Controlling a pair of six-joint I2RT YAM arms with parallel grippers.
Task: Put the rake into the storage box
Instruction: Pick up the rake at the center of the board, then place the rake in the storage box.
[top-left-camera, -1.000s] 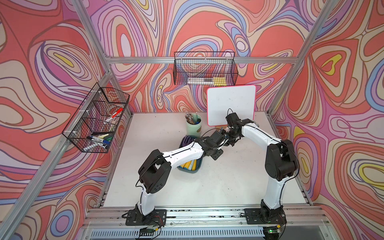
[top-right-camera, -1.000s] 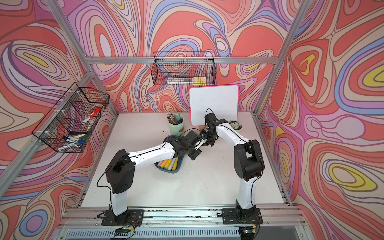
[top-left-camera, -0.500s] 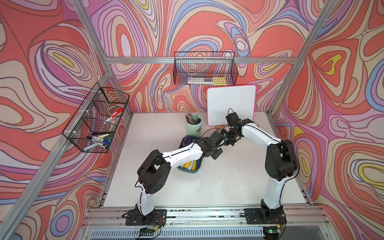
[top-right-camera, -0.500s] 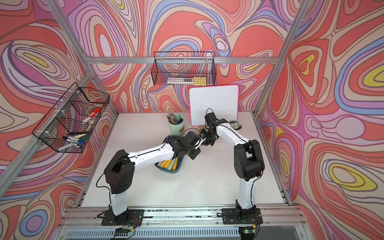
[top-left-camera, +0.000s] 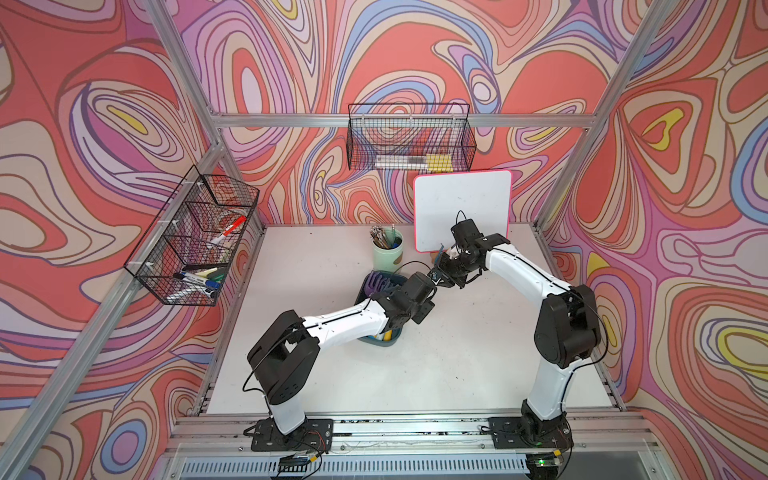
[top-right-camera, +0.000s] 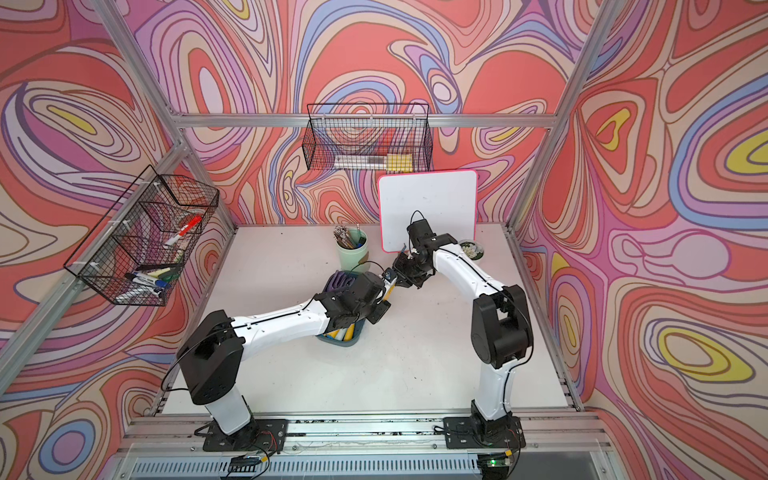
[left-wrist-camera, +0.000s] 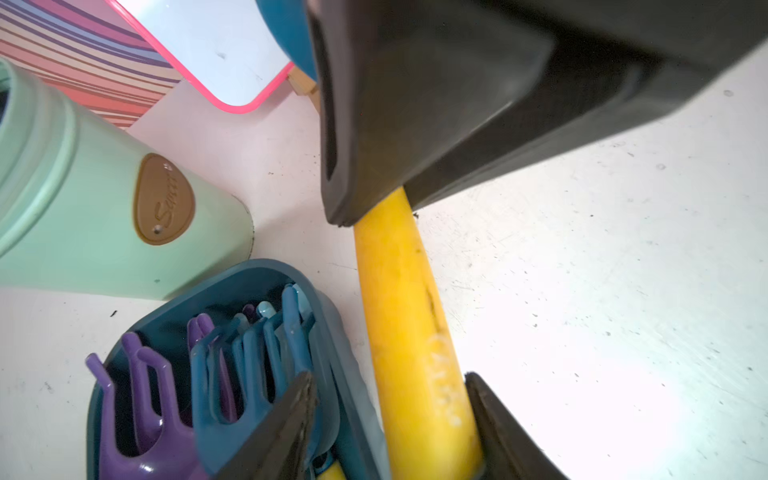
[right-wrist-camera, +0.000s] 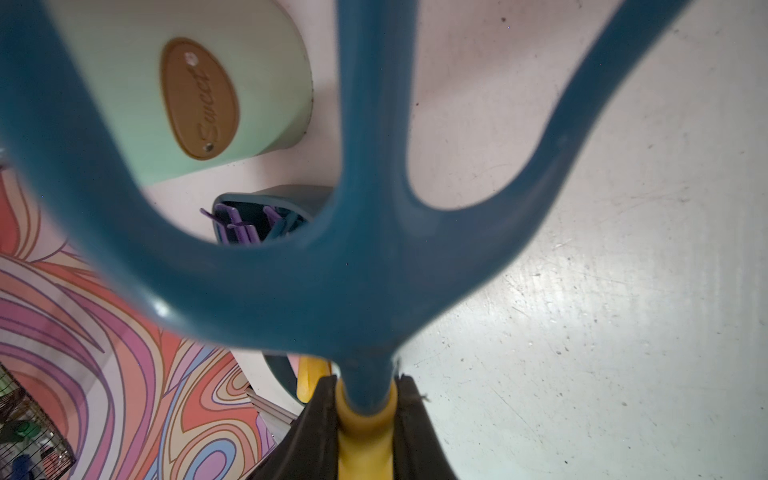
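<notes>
**Hazards.** The rake (left-wrist-camera: 407, 324) hangs above the surface (left-wrist-camera: 602, 270), just beside the storage box (left-wrist-camera: 257, 274) and outside it. The right hand (right-wrist-camera: 365, 382) is clamped on the collar where the yellow handle meets the teal head. The left hand (left-wrist-camera: 388, 378) stands open around the handle: one of its fingers (left-wrist-camera: 498, 428) appears to touch the handle, and the opposite one stands clear.

- We judge that if the right hand releases before the left closes, the rake drops to the surface or strikes the box rim.
- The handle sits off-centre between the left jaws, so closing may push it sideways or twist it against the right grip.
- The box already holds other toy tools (left-wrist-camera: 232, 365), and the prongs may catch on them at insertion.
- The two hands work very near each other, so contact is possible.

**Pose.** In both top views the left arm stretches low across the box towards the right hand. The right arm folds inward and angles its hand down towards the left one.
</notes>
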